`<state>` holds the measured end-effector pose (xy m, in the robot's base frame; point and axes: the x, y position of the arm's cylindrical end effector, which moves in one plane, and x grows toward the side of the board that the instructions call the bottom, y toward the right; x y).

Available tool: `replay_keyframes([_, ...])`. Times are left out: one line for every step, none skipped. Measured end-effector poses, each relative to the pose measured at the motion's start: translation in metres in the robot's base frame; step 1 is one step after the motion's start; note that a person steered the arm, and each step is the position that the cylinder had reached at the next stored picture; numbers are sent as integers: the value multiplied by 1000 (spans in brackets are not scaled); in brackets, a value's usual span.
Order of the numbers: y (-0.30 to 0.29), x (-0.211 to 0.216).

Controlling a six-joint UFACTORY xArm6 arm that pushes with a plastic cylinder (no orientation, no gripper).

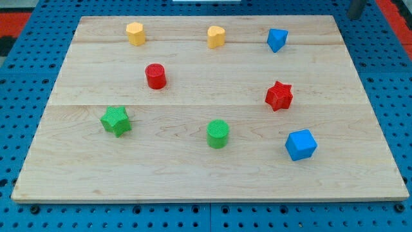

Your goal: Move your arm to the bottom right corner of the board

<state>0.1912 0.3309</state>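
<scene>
Our dark rod (pixel 356 8) barely enters frame at upper right; my tip (pixel 353 16) touches no block, contact state unreadable. Target, lower right corner of pale wooden board (pixel 386 183), lies straight down frame, past blue cube (pixel 301 144)

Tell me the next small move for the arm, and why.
Probably slide my tip down along the view's right edge toward the board's bottom right corner. It sits at the top right, just off the board, and that edge strip looks free: the blue cube and red star lie further left.
</scene>
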Motion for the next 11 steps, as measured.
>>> replay_keyframes([0,1])
replay_keyframes([6,0])
replay_keyframes([15,6])
replay_keyframes([15,36])
replay_keyframes([15,38])
replay_keyframes([13,86])
replay_keyframes([-21,185])
replay_keyframes([-13,251])
replay_keyframes([-4,316])
replay_keyframes([-12,368])
replay_keyframes([-55,408])
